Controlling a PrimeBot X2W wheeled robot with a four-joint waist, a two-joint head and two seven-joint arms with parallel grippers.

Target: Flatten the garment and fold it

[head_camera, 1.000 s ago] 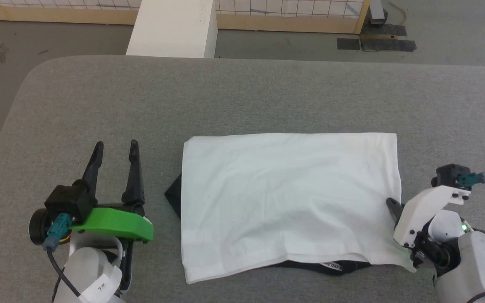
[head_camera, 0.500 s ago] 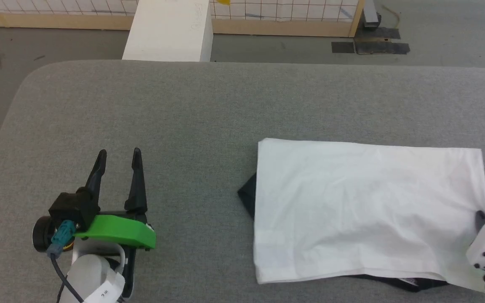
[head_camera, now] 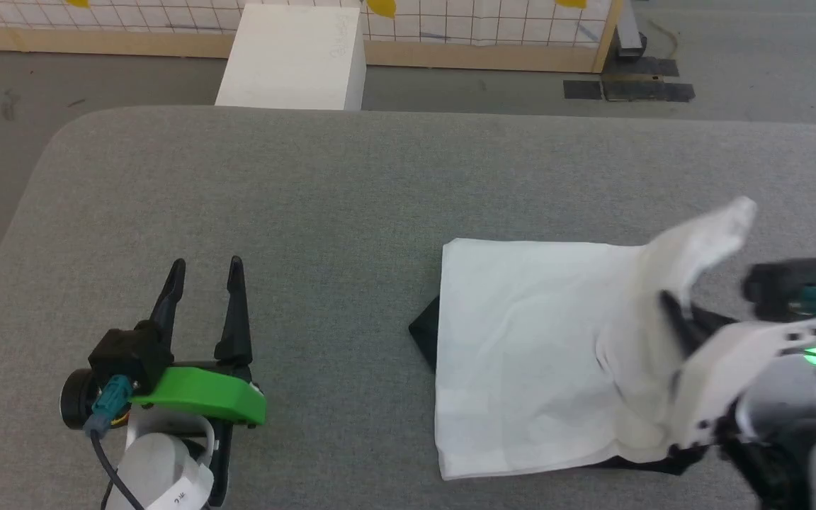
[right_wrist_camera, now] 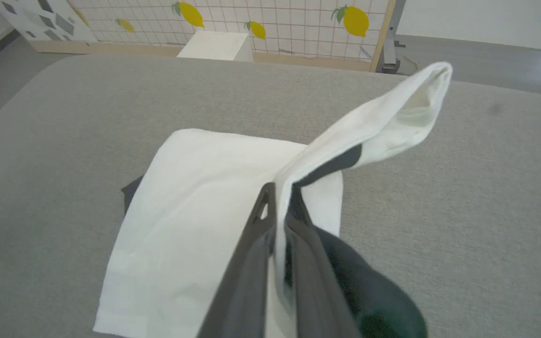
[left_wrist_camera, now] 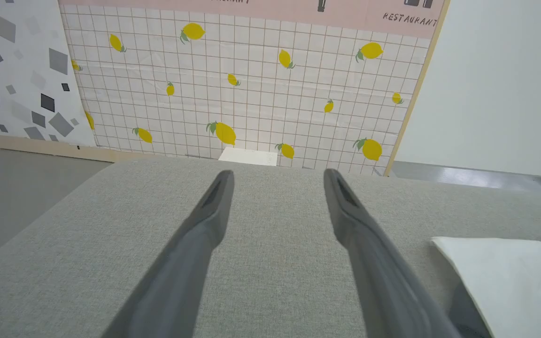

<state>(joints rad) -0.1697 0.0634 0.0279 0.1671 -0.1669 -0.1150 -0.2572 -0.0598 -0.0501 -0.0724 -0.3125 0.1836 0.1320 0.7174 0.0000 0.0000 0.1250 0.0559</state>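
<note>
Head view: I'm seeing the garment (head_camera: 521, 340) lying as a folded white rectangle on the grey table (head_camera: 309, 184), right of centre, w/ black bits poking out at its left and near edges. The right gripper (head_camera: 666, 304) is pinching the right-hand edge and holding it up off the table, so a white flap is standing above the tips. The left gripper (head_camera: 207, 263) is resting well apart to the left, jaws spread, nothing between them.

Left wrist view: the left gripper (left_wrist_camera: 277, 172) is standing wide over bare table. The garment (left_wrist_camera: 510, 277) is lying off to the right, not between the jaws.

Right wrist view: the right gripper (right_wrist_camera: 280, 188) is pressing its jaws together on cloth, a white layer plus a black strip, w/ the flap standing up past the tips. I'm judging it light, soft and floppy, prob. slippy between layers. So I'm reckoning on taking hold at an edge or corner, thru all layers.
</note>
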